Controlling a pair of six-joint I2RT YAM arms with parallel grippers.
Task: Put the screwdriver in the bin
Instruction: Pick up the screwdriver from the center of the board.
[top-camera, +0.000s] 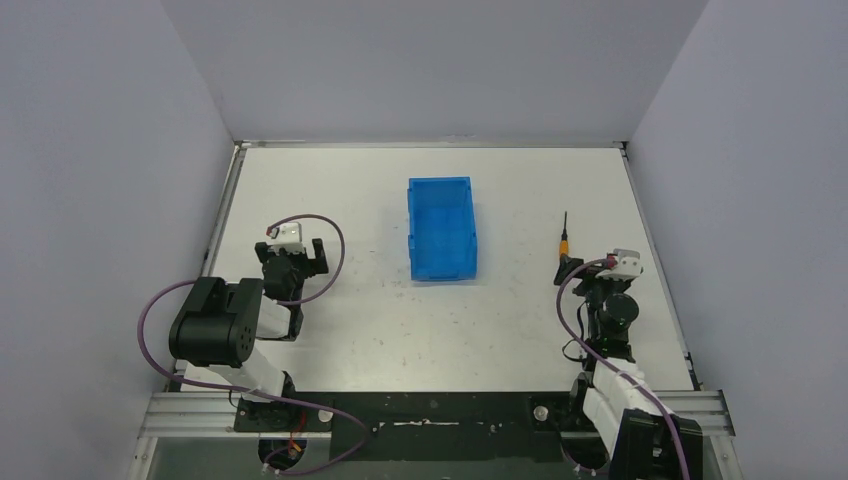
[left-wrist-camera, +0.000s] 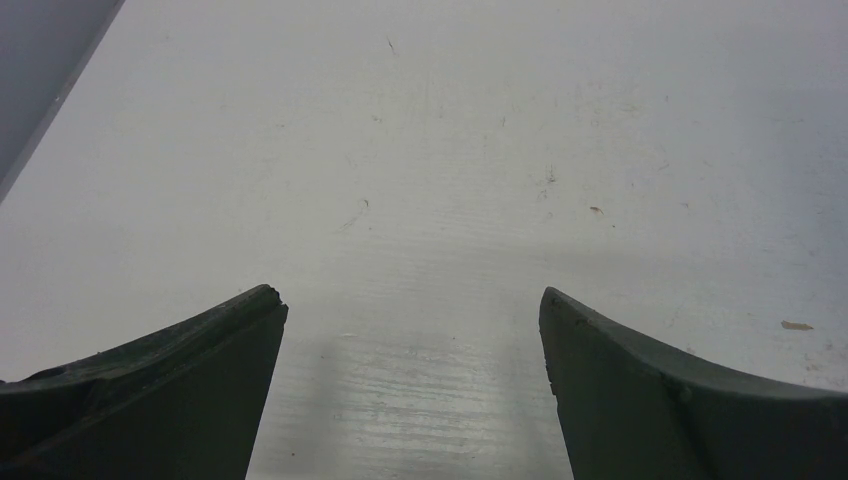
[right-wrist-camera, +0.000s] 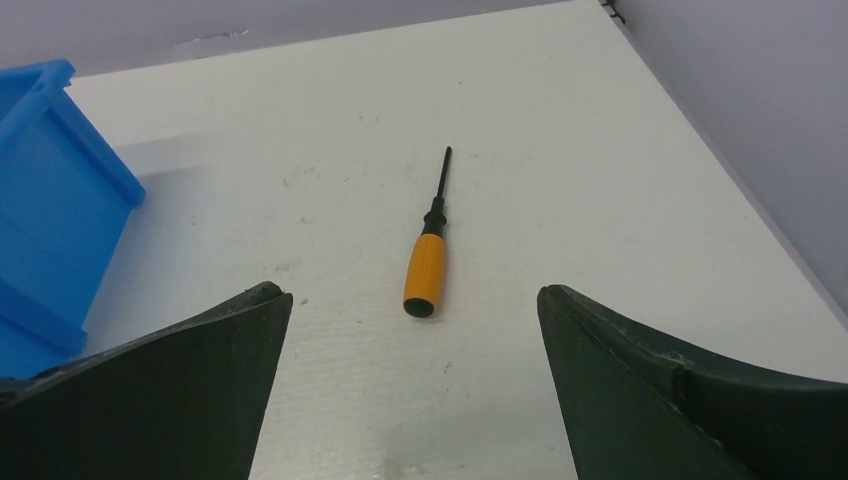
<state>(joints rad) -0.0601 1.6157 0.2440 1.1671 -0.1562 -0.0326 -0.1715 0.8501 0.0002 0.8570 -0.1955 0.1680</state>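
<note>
The screwdriver (top-camera: 565, 238), with an orange handle and thin black shaft, lies flat on the white table at the right, shaft pointing away. In the right wrist view the screwdriver (right-wrist-camera: 426, 262) lies just ahead of my open right gripper (right-wrist-camera: 414, 295), handle end nearest, centred between the fingers. My right gripper (top-camera: 580, 270) sits just behind the handle. The blue bin (top-camera: 441, 228) stands open-topped mid-table; its corner shows at the left of the right wrist view (right-wrist-camera: 55, 190). My left gripper (top-camera: 295, 262) is open and empty over bare table (left-wrist-camera: 412, 298), left of the bin.
White enclosure walls surround the table on three sides; the right wall runs close to the screwdriver (right-wrist-camera: 760, 120). The table's right edge (top-camera: 660, 270) lies just beyond my right arm. Purple cables loop around both arms.
</note>
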